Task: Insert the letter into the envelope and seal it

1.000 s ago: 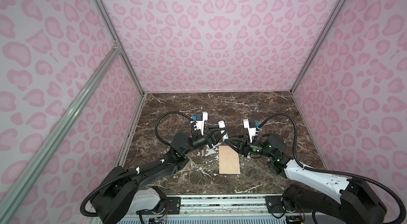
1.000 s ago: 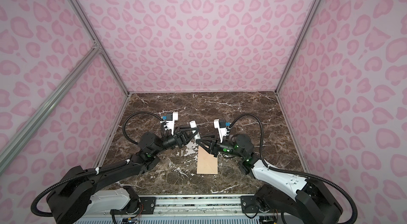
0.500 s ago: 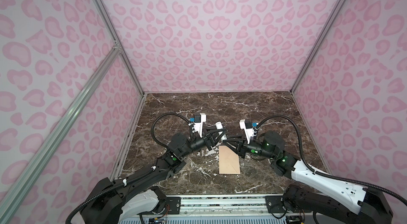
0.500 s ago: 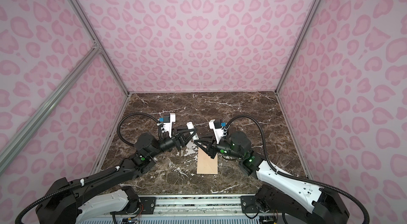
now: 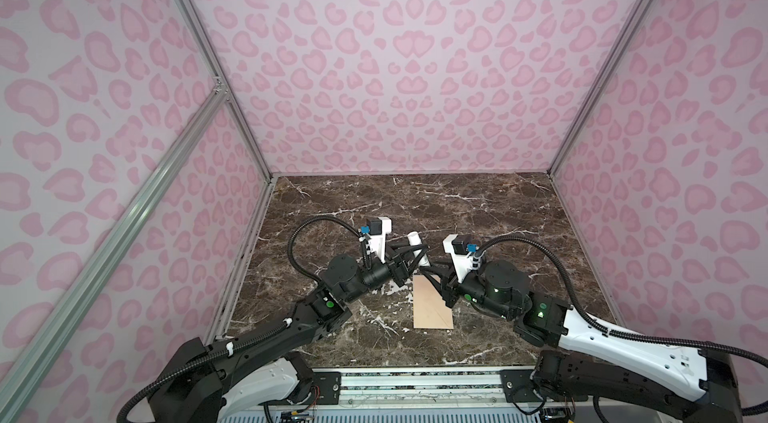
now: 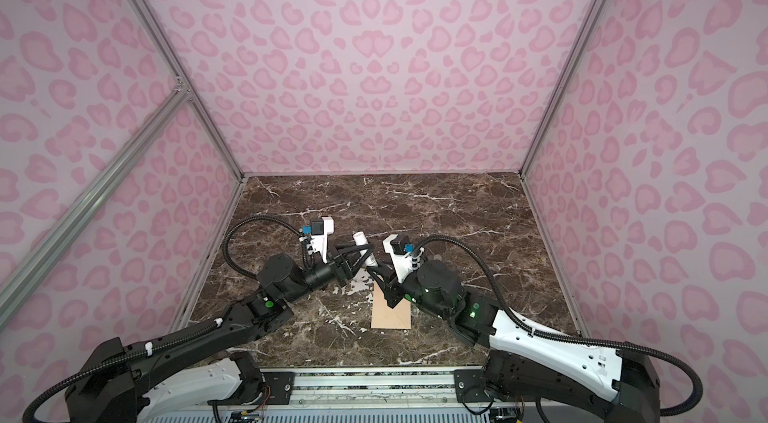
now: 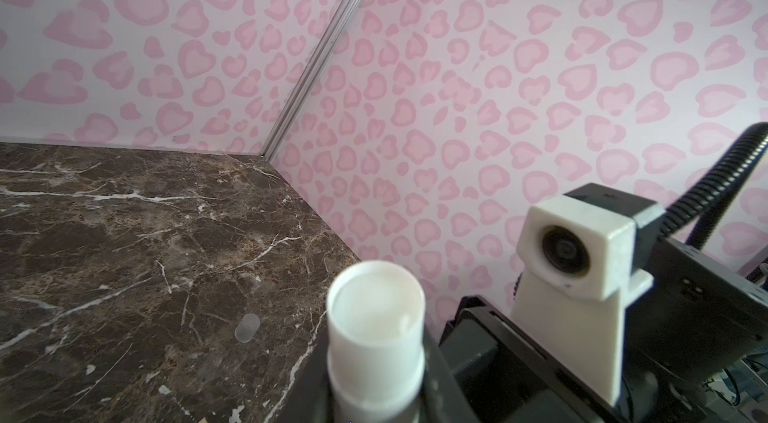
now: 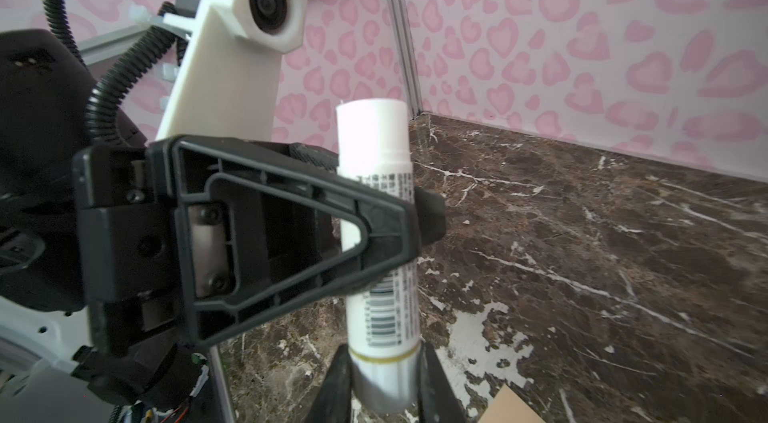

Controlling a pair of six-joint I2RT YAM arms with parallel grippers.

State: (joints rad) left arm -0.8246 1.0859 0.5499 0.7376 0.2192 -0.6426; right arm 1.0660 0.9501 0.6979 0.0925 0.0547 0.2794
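My left end effector (image 5: pixel 422 257) is clamped across the middle of a white glue stick (image 5: pixel 415 240), jaws closed to the width of its barrel. The stick is off the desk (image 5: pixel 457 209) and tilted, with its white end pointing toward the upper part of the frame in both top views. In the right wrist view the black finger frame of that left end effector (image 8: pixel 399 213) crosses the printed label of the glue stick (image 8: pixel 374 142).

My right end effector (image 8: pixel 386 392) comes in from the opposite side. Its two fingers (image 8: pixel 338 383) sit on either side of the stick's grey end, pressed against it, so both arms have hold of the same stick. The two meet just below the centre of both top views.

The envelope (image 5: pixel 432 308) lies flat on the desk in the lower centre of the frame, peach-tan, long side running away from the camera. Its far end is tucked under my right end effector (image 5: pixel 432 271), so I can't tell how the flap sits. It shows in both top views (image 6: pixel 390 317), and one corner (image 8: pixel 511 408) shows in the right wrist view.

A small translucent cap (image 7: pixel 247 327) rests on the desk, apart from the stick.
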